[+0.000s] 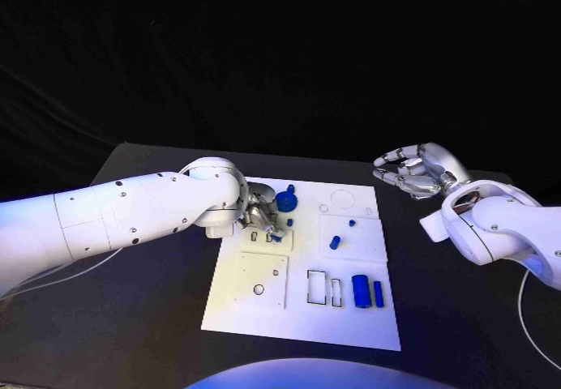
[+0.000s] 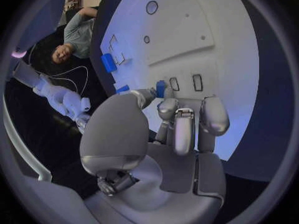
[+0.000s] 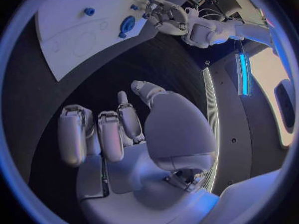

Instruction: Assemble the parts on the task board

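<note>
Head view: the left hand (image 1: 262,215) is down on the task board (image 1: 263,312), pinching a small blue part (image 1: 277,229) by the board's upper-left slots; the right hand (image 1: 415,172) hovers off the board's far right corner, fingers curled, holding nothing. Left wrist view: the part (image 2: 161,88) sits at the fingertips (image 2: 167,106), just short of two slots; the left hand is clearly nearer. Right wrist view: the right hand (image 3: 124,129) hangs over bare counter (image 3: 93,92).

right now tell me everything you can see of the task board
The task board is a flat white plate lying on the black table, long side running away from the robot. Its surface carries raised panels, dark-outlined rectangular slots, small holes and faint circles. Blue parts lie on it. The left hand reaches down over its far left area, at a small blue piece.
</note>
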Action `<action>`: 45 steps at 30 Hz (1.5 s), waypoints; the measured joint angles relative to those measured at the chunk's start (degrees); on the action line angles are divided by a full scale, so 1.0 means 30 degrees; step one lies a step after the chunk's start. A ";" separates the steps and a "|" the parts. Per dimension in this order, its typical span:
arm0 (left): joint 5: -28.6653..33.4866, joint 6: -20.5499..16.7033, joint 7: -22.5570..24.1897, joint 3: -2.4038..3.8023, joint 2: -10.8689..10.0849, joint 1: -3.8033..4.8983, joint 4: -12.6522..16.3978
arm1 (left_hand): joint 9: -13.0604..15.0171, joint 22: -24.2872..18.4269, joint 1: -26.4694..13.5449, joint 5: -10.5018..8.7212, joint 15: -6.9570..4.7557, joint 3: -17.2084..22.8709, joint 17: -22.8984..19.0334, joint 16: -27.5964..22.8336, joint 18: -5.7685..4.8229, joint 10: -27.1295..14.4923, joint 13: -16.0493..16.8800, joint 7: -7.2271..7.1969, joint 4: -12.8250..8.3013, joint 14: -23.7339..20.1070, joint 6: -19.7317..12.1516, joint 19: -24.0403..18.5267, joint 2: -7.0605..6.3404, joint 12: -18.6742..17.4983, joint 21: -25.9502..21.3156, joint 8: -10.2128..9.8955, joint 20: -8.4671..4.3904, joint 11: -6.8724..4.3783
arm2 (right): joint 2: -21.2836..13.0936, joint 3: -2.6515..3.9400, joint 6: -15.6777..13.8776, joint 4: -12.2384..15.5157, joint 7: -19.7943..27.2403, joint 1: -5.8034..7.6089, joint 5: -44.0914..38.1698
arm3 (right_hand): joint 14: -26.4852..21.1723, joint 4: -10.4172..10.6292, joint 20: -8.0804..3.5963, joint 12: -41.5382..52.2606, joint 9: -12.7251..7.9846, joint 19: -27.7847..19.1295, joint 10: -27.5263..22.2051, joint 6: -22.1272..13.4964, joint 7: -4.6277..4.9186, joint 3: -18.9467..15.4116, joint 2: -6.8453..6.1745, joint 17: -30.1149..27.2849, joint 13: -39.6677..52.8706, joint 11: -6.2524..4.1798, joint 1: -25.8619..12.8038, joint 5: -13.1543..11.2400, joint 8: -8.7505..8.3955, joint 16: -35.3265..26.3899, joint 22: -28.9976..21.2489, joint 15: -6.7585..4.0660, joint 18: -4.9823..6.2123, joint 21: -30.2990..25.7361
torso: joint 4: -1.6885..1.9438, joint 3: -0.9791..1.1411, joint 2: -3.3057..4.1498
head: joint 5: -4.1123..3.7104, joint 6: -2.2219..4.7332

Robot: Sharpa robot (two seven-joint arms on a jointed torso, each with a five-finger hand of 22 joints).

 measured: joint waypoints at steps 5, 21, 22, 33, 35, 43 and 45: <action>0.0150 0.0000 -0.0005 -0.0005 0.0011 0.0000 -0.0016 | 0.0168 0.0039 0.0350 -0.0010 0.0001 0.0808 0.0000 0.0077 0.0001 0.0095 0.0043 -0.0116 0.0803 0.0000 -0.0117 0.0000 -0.0352 0.0000 0.0071 0.0275 0.0000 -0.0093 | 0.0044 -0.0001 0.0000 -0.0148 0.0038 -0.0092 -0.0079 | 0.0000 0.0000 0.0000 0.0000 -0.0001 0.0000 0.0000 0.0000 0.0000 0.0000 0.0000 -0.0001 -0.0001 0.0000 0.0000 0.0000 0.0000 0.0000 -0.0001 0.0000 0.0000 0.0000 | 0.0007 0.0000 -0.0009 | -0.0024 0.0002; 0.2320 -0.1328 -0.0015 0.0123 -0.0829 -0.0001 0.0704 | 0.1550 0.0358 -0.0399 0.1172 0.0002 0.2169 0.0000 0.0076 0.0003 0.0780 0.0688 -0.0063 0.0751 -0.0001 -0.0279 0.0144 -0.1174 0.0414 0.0299 0.0911 0.0004 -0.0093 | 0.0063 -0.0002 -0.0006 -0.0360 0.0100 -0.0150 -0.0227 | 0.0000 0.0000 0.0000 0.0000 -0.0001 0.0001 0.0000 0.0000 0.0000 0.0000 0.0001 -0.0004 0.0000 0.0000 0.0000 -0.0001 -0.0001 -0.0073 0.0001 0.0000 -0.0001 -0.0100 | 0.0007 0.0009 0.0009 | -0.0084 0.0016; 0.2466 -0.1468 -0.0016 0.0127 -0.0888 -0.0001 0.0758 | 0.1675 0.0401 -0.0537 0.1367 0.0003 0.2169 -0.0001 0.0076 0.0002 0.0822 0.0762 -0.0065 0.0750 -0.0001 -0.0276 0.0211 -0.1172 0.0428 0.0298 0.0999 -0.0063 -0.0134 | 0.0059 -0.0002 -0.0006 -0.0363 0.0102 -0.0150 -0.0230 | 0.0000 0.0000 0.0001 0.0000 0.0007 0.0001 0.0000 0.0000 0.0000 0.0000 0.0001 -0.0004 0.0000 0.0000 0.0000 -0.0001 -0.0001 -0.0073 0.0008 0.0000 0.0000 -0.0100 | 0.0013 0.0009 0.0009 | -0.0088 0.0011; 0.3259 -0.2945 -0.0016 0.0086 -0.1655 -0.0040 0.1493 | 0.2191 0.0899 -0.1318 0.3045 -0.0138 0.2028 0.0000 0.0076 0.0001 0.1297 0.1424 -0.0175 0.0607 0.0001 0.0052 0.0453 -0.1493 0.0865 0.0576 0.1127 -0.0168 -0.0266 | 0.0007 -0.0002 -0.0008 -0.0377 0.0120 -0.0152 -0.0243 | 0.0000 0.0000 0.0000 0.0000 0.0012 0.0001 0.0000 0.0000 0.0000 0.0000 0.0001 -0.0006 -0.0021 0.0001 0.0000 -0.0001 -0.0002 -0.0073 0.0012 0.0000 -0.0001 -0.0100 | 0.0075 0.0016 -0.0020 | -0.0024 -0.0051; 0.3196 -0.3127 -0.0016 0.0051 -0.1764 -0.0063 0.1630 | 0.2191 0.0952 -0.1394 0.3047 -0.0138 0.2004 -0.0001 0.0076 0.0001 0.1432 0.1487 -0.0217 0.0583 0.0001 0.0152 0.0586 -0.1568 0.0865 0.0576 0.1127 -0.0166 -0.0269 | 0.0000 -0.0002 -0.0008 -0.0379 0.0122 -0.0152 -0.0243 | 0.0000 0.0000 0.0001 0.0000 0.0011 0.0001 0.0000 0.0000 -0.0001 0.0000 0.0001 -0.0006 -0.0021 0.0000 0.0000 -0.0001 -0.0002 -0.0073 0.0011 0.0000 -0.0001 -0.0100 | 0.0077 0.0018 -0.0026 | 0.0011 -0.0071; 0.1957 -0.3674 -0.0004 -0.0097 -0.2040 -0.0217 0.2119 | 0.2230 0.1137 -0.1493 0.3210 -0.0137 0.2005 -0.0001 0.0076 -0.0001 0.1500 0.1621 -0.0267 0.0582 0.0001 0.0290 0.0653 -0.1668 0.0961 0.0650 0.1127 -0.0235 -0.0331 | 0.0027 -0.0002 -0.0008 -0.0399 0.0129 -0.0159 -0.0244 | 0.0000 0.0000 0.0001 0.0000 0.0010 0.0001 0.0001 0.0001 -0.0001 0.0000 0.0002 -0.0007 -0.0020 0.0001 0.0000 -0.0001 -0.0002 -0.0073 0.0010 0.0000 0.0000 -0.0100 | 0.0103 0.0044 -0.0048 | 0.0167 -0.0125; 0.1539 -0.3767 -0.0003 -0.0125 -0.2078 -0.0240 0.2168 | 0.2273 0.1215 -0.1619 0.3331 -0.0207 0.2006 -0.0002 0.0075 0.0000 0.1623 0.1692 -0.0343 0.0582 0.0070 0.0496 0.0653 -0.1794 0.0998 0.0738 0.1126 -0.0235 -0.0380 | 0.0034 -0.0002 -0.0008 -0.0402 0.0132 -0.0160 -0.0244 | 0.0000 0.0000 0.0001 0.0000 0.0010 0.0001 0.0000 0.0001 0.0000 0.0000 0.0001 -0.0008 -0.0020 0.0001 0.0000 -0.0002 -0.0002 -0.0073 0.0009 0.0000 0.0000 -0.0100 | 0.0103 0.0044 -0.0051 | 0.0192 -0.0148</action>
